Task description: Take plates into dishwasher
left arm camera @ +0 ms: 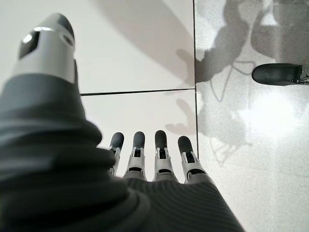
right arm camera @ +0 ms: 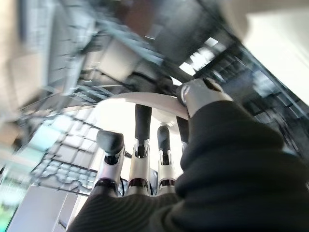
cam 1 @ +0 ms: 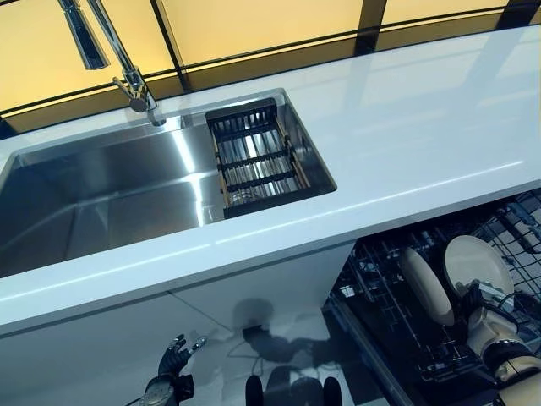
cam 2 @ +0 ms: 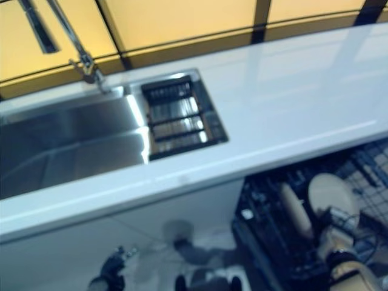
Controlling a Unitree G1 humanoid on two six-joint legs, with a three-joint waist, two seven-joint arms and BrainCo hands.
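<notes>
Right hand [cam 1: 494, 326] pinches plate [cam 1: 478, 264] at its rim, over the rack [cam 1: 385, 292]; ceramic is rigid, slippery, fragile.

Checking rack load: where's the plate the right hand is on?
In the left eye view, lower right: the plate stands in the dishwasher rack beside another plate, the right hand pinching its rim.

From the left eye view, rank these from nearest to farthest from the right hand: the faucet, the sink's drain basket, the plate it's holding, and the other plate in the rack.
1. Held plate, pinched by the right hand in the dishwasher rack, lower right.
2. Other plate, standing just to its left.
3. Drain basket, in the sink's right end.
4. Faucet, far upper left behind the sink.
</notes>
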